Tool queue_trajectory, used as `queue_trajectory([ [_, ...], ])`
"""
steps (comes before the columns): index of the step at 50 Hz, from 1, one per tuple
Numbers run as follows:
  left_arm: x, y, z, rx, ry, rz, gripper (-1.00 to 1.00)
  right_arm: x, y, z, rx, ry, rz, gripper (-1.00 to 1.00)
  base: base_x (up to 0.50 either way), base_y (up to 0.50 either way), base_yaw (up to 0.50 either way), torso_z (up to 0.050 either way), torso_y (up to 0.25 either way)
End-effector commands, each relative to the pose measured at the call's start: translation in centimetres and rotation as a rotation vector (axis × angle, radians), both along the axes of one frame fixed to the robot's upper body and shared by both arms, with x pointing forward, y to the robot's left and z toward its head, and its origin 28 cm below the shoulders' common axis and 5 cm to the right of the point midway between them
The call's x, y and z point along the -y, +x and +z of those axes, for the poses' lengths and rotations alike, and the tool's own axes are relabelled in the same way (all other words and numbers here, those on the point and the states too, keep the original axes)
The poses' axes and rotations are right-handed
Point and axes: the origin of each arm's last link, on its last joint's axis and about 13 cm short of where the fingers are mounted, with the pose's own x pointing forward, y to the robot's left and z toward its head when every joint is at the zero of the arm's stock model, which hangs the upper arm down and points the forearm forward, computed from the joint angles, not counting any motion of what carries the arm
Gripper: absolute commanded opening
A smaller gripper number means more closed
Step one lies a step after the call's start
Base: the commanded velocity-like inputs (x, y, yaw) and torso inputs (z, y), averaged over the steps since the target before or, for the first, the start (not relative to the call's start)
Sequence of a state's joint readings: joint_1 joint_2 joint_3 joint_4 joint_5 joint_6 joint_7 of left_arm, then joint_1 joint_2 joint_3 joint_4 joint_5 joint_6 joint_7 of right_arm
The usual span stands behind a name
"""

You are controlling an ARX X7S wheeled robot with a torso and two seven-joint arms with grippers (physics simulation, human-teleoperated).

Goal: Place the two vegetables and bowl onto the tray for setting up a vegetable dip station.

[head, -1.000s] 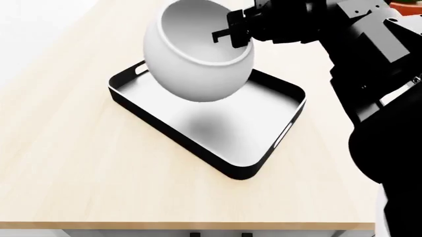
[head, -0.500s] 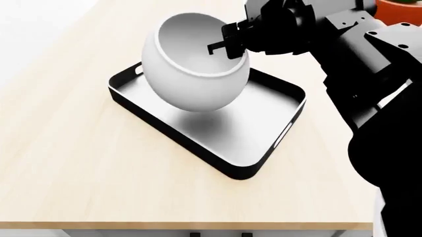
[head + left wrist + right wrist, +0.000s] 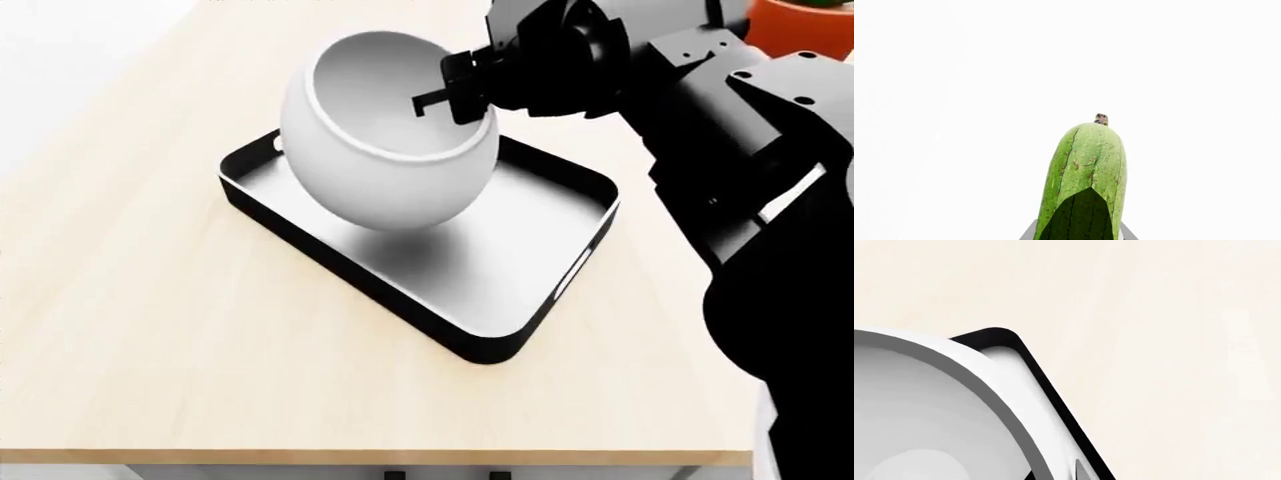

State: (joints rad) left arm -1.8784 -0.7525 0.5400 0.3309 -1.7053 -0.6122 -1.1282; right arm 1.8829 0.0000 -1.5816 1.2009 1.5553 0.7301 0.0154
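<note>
Black-walled rectangular tray with a shiny grey inside (image 3: 527, 335) sits on our pale wooden table (image 3: 160, 350). Above its far half we hold the large round white bowl (image 3: 387, 170), tilted and clear of the tray floor; our right gripper (image 3: 451, 92) is clamped on the bowl's rim. Beyond it, a terracotta pot (image 3: 801, 28). Our left gripper's fingers clasp the plump green cucumber-like vegetable (image 3: 1084, 185); the tray is not visible there.

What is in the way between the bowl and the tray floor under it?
Nothing visible. The bowl, gripped at its rim by the right tool, hangs tilted above the tray; the grey floor below holds only the bowl's shadow.
</note>
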Motion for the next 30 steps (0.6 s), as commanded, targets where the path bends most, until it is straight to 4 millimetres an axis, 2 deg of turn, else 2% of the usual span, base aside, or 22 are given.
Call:
queue_trajectory([
  [1,-0.05,-0.12,0.2,0.009,-0.016,-0.005,-1.0,-0.11,0.03,-0.14,0.005,-0.005,0.001,-1.0,0.0,0.0,0.0,0.0,0.0],
  [30,-0.12,-0.24,0.39,0.008,-0.026,-0.012,-1.0,0.37,0.29,-0.72,0.006,-0.016,-0.052,-1.0,0.0,0.0,0.0,0.0,0.0],
])
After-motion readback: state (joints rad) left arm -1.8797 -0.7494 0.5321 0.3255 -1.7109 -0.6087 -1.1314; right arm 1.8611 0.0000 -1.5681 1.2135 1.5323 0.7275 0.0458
